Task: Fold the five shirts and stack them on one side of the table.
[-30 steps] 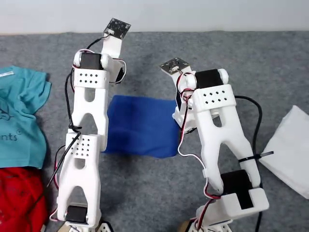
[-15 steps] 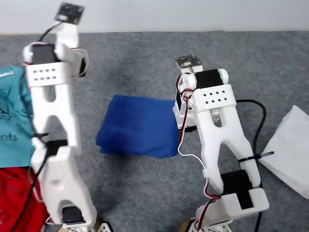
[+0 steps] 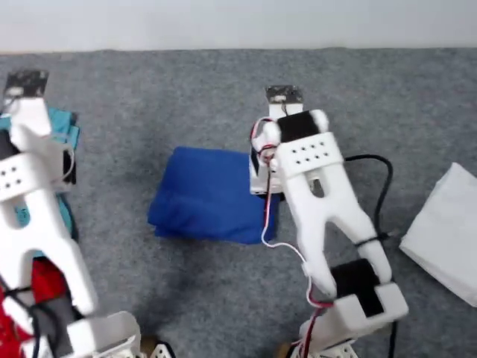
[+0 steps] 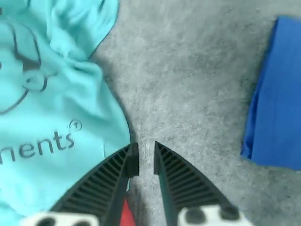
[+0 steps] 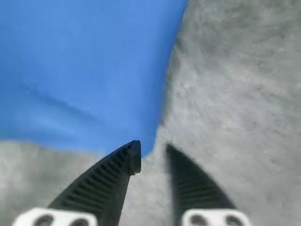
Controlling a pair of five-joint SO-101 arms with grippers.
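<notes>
Blue shirt (image 3: 212,198) lies folded mid-surface (image 3: 373,89). My right fingers (image 5: 108,183), slightly parted and empty, hover at its right edge. My left fingers (image 4: 108,181), barely parted and empty, hang beside the crumpled teal shirt (image 4: 51,94). I judge blue is next: pinch its right edge.

White shirt (image 3: 447,231) — cut off at the edge.

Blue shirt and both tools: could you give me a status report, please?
Left tool narrowly open, empty, by edge of teal shirt. Right tool narrowly open, empty, at edge of folded blue shirt. Nothing in the way.
</notes>
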